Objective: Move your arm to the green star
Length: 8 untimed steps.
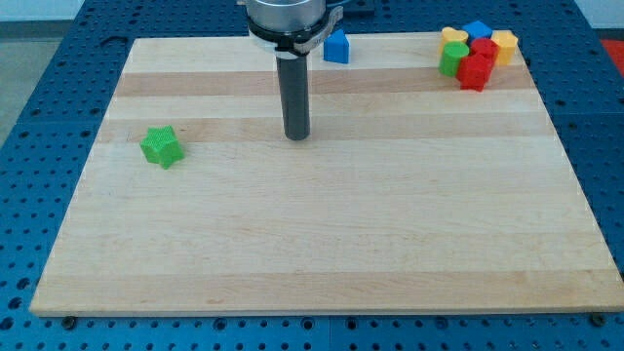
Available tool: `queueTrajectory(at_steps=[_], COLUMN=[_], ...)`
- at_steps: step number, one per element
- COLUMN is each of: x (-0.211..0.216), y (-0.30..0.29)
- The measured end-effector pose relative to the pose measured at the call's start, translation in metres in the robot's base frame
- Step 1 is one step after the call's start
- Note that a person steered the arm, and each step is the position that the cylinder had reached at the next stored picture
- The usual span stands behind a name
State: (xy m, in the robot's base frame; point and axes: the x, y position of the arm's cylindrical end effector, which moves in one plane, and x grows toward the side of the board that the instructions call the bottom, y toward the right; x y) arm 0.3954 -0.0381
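Note:
The green star (161,146) lies on the wooden board (322,234) at the view's left. My tip (297,136) rests on the board near the top middle, well to the right of the green star and slightly above it, apart from every block.
A blue block (336,47) sits just right of the rod at the board's top edge. At the top right is a tight cluster: a yellow heart (453,38), a blue block (477,30), a yellow block (504,44), a green block (450,60) and red blocks (476,70).

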Motion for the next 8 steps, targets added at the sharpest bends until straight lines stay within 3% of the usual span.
queueTrajectory(at_steps=[8], x=[-0.007], y=[-0.084])
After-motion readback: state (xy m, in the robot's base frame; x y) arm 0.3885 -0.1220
